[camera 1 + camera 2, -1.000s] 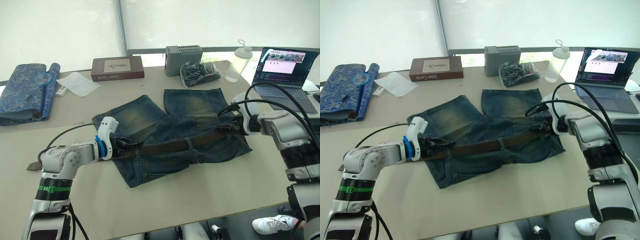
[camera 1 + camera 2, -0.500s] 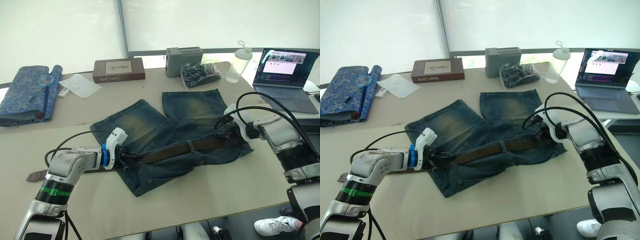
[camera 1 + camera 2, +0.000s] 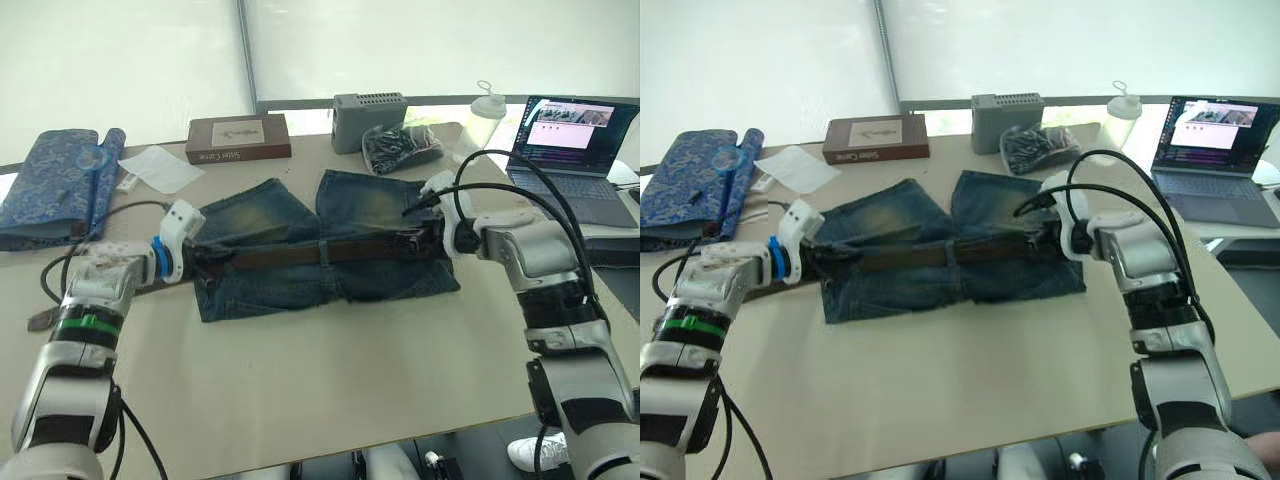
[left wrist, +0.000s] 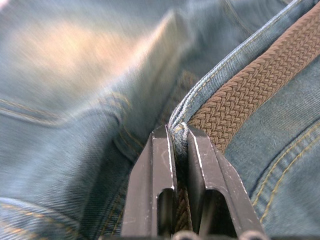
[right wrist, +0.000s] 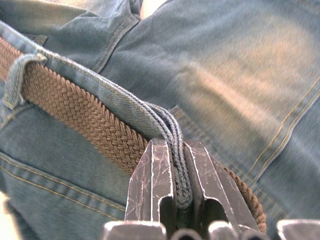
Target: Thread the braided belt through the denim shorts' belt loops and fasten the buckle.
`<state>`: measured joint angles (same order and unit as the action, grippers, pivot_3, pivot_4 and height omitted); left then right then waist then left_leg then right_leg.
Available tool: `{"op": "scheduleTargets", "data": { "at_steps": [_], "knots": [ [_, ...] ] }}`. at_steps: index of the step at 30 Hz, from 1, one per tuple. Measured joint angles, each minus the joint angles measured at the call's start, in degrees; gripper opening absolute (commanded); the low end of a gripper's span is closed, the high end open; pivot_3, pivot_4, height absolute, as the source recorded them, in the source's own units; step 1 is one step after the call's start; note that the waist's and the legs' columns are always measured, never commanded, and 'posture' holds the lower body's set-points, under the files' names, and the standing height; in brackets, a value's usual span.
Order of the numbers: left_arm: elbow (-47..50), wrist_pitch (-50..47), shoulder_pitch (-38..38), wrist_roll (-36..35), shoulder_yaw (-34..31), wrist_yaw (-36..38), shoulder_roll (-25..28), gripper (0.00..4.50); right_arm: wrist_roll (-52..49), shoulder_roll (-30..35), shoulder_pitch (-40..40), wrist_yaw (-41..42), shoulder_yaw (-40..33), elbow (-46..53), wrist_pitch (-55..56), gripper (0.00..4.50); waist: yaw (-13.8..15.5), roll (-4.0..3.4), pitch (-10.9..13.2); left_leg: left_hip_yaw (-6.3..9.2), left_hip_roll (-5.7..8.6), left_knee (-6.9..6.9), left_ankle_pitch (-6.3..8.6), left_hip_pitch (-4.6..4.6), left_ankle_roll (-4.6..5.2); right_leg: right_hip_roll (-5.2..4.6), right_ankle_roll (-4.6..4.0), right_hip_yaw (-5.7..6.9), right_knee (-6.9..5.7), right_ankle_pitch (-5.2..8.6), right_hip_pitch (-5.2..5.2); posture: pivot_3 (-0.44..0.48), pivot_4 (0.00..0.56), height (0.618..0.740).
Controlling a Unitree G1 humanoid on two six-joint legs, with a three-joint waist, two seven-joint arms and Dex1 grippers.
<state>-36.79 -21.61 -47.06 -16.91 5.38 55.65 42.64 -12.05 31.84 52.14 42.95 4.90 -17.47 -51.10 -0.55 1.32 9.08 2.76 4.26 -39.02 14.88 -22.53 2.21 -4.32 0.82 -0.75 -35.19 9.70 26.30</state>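
The denim shorts (image 3: pixel 300 285) lie flat on the table, waistband running left to right. The braided belt (image 3: pixel 280 256) lies along the waistband and passes under a belt loop (image 5: pixel 17 75). Its loose brown end (image 3: pixel 42 320) trails on the table at the far left. My left gripper (image 4: pixel 179 137) is shut on the waistband's folded edge at the shorts' left end, with the belt (image 4: pixel 240 95) right against it. At the right end, my right gripper (image 5: pixel 175 150) is shut on a fold of the waistband edge beside the belt (image 5: pixel 75 112). I cannot make out the buckle.
A blue patterned cloth (image 3: pixel 55 185) lies at the back left beside a white paper (image 3: pixel 158 168). Along the back stand a book (image 3: pixel 238 138), a grey box (image 3: pixel 370 108), a black bag (image 3: pixel 400 148) and a bottle (image 3: pixel 483 110). An open laptop (image 3: pixel 570 140) sits at the right.
Both grippers have shut on the waistband's ends. The shorts have been drawn straight and shifted back and to the left, so the belt now runs level across the table.
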Motion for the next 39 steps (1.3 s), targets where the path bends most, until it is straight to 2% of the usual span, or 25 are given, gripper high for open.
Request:
{"op": "scheduleTargets", "data": {
  "at_steps": [4,7,11,14,15,17,20,21,22,24,26,27,30,31,36,37,39],
  "knots": [
    [-2.3,6.5,-4.4,0.1,-4.1,2.5,-0.3,0.00,-0.6,-0.9,0.4,-0.7,-3.4,-2.3,8.6,0.03,-0.2,0.01,0.0,0.00,0.02,-0.11,-0.08,-0.53,-0.08,0.00,0.12,-0.03,-0.21,-0.08,0.43,0.000,0.150,0.740],
    [4.6,4.8,-2.3,-3.4,-7.4,6.6,1.4,0.00,-3.1,-0.1,-1.9,1.3,-6.6,2.2,11.1,0.03,-0.5,0.01,0.0,-0.01,0.01,-0.24,-0.06,-0.83,-0.05,0.00,0.13,-0.04,-0.42,-0.09,0.78,0.000,0.150,0.740],
    [23.6,-3.2,11.8,-10.8,-12.9,11.2,5.8,0.00,-11.8,1.6,-12.7,8.1,-11.8,15.6,11.0,0.03,-1.1,-0.01,0.0,-0.02,-0.03,-0.23,0.13,-0.72,0.19,-0.02,0.15,-0.06,-0.62,-0.07,0.84,0.000,0.150,0.740],
    [38.5,-8.2,26.9,-15.6,-18.2,10.9,6.9,0.00,-15.4,4.5,-24.1,12.1,-13.6,26.6,12.1,0.03,-1.1,-0.04,0.0,-0.08,-0.02,-0.30,0.23,-0.75,0.35,-0.06,0.20,-0.07,-0.50,-0.04,0.76,0.000,0.150,0.740],
    [40.8,-8.9,29.7,-16.2,-19.1,10.8,7.1,0.00,-15.9,5.1,-26.3,12.9,-13.9,28.5,12.6,0.03,-0.9,-0.05,0.0,-0.14,-0.02,-0.31,0.25,-0.75,0.37,-0.07,0.23,-0.07,-0.40,-0.02,0.71,0.000,0.150,0.740],
    [46.6,-9.0,36.3,-16.7,-20.9,10.5,7.5,0.00,-16.4,6.8,-31.8,14.7,-14.3,33.5,14.1,0.03,-0.5,-0.08,0.1,-0.19,-0.03,-0.30,0.42,-0.64,0.66,-0.08,0.27,-0.07,0.03,-0.03,0.52,0.000,0.150,0.740],
    [54.8,-6.1,49.3,-14.6,-23.6,10.5,8.0,0.00,-15.7,10.9,-43.2,17.4,-14.2,40.4,17.9,0.03,-0.1,-0.17,0.1,-0.20,-0.18,-0.17,0.45,0.36,0.65,-0.09,0.23,-0.07,0.21,0.04,-0.47,0.000,0.150,0.740],
    [55.9,-4.4,52.8,-13.4,-23.8,10.6,8.0,0.00,-14.8,12.0,-46.5,18.3,-14.0,41.4,19.3,0.03,0.0,-0.21,0.1,-0.21,-0.23,-0.15,0.45,0.64,0.65,-0.09,0.22,-0.06,0.24,0.16,-0.79,0.000,0.150,0.740],
    [56.2,-3.0,55.0,-12.3,-24.0,10.8,8.0,0.00,-14.0,12.8,-48.5,18.8,-13.7,41.9,20.3,0.03,0.1,-0.22,0.2,-0.21,-0.28,-0.15,0.45,0.85,0.65,-0.09,0.62,-0.05,0.25,0.55,-1.04,0.000,0.150,0.740],
    [56.1,0.2,58.8,-10.6,-24.7,10.9,7.9,0.00,-12.4,14.8,-52.4,20.0,-13.0,42.3,23.1,0.03,0.2,-0.22,0.2,-0.22,-0.37,-0.13,0.45,1.23,0.64,-0.09,0.64,-0.04,0.25,0.76,-1.39,0.000,0.150,0.740],
    [55.5,1.5,62.4,-10.4,-25.9,11.5,7.9,0.94,-11.7,16.7,-56.5,22.0,-12.9,42.3,25.9,0.96,0.4,-0.22,0.2,-0.21,-0.36,-0.10,0.47,1.29,0.64,-0.09,0.75,0.02,0.23,0.81,-1.43,0.000,0.150,0.740],
    [54.1,1.4,63.8,-10.6,-26.8,11.8,7.9,1.29,-11.7,17.5,-58.1,22.8,-13.0,42.3,26.3,1.30,0.5,-0.22,0.2,-0.22,-0.36,-0.07,0.50,1.30,0.65,-0.08,0.75,0.07,0.22,0.82,-1.41,0.000,0.150,0.740],
    [50.9,-4.5,64.0,-14.6,-31.0,10.5,7.7,2.73,-13.5,17.8,-59.5,22.0,-16.2,42.5,25.1,2.30,0.8,-0.16,0.2,-0.23,-0.36,-0.08,0.50,1.22,0.64,-0.07,0.71,0.07,0.18,0.78,-1.32,0.000,0.150,0.740],
    [50.9,-7.8,63.5,-17.4,-32.4,10.0,7.7,3.17,-14.4,17.8,-59.8,21.5,-17.7,43.3,24.2,2.31,0.9,-0.15,0.2,-0.23,-0.36,-0.08,0.50,1.22,0.64,-0.08,0.71,0.06,0.17,0.78,-1.32,0.000,0.150,0.740],
    [51.2,-26.1,59.2,-35.6,-40.4,8.2,9.9,3.17,-30.1,19.3,-61.5,22.1,-26.7,48.2,14.0,2.31,1.4,-0.11,0.2,-0.17,-0.36,-0.09,0.50,1.27,0.64,-0.09,0.74,0.10,0.19,0.80,-1.40,0.000,0.150,0.740],
    [51.6,-28.7,57.5,-38.5,-40.8,7.2,9.9,3.21,-33.6,19.3,-60.3,21.7,-27.5,48.9,12.1,2.05,1.3,-0.10,0.2,-0.17,-0.36,-0.08,0.50,1.35,0.64,-0.09,0.75,0.10,0.19,0.80,-1.48,0.000,0.150,0.740],
    [51.7,-32.4,53.1,-43.2,-40.6,3.4,8.9,2.67,-38.1,18.7,-55.6,18.5,-26.9,49.5,8.9,1.42,1.2,-0.07,0.2,-0.17,-0.36,-0.08,0.50,1.40,0.63,-0.08,0.76,0.10,0.19,0.80,-1.53,0.000,0.150,0.740]
  ]
}}
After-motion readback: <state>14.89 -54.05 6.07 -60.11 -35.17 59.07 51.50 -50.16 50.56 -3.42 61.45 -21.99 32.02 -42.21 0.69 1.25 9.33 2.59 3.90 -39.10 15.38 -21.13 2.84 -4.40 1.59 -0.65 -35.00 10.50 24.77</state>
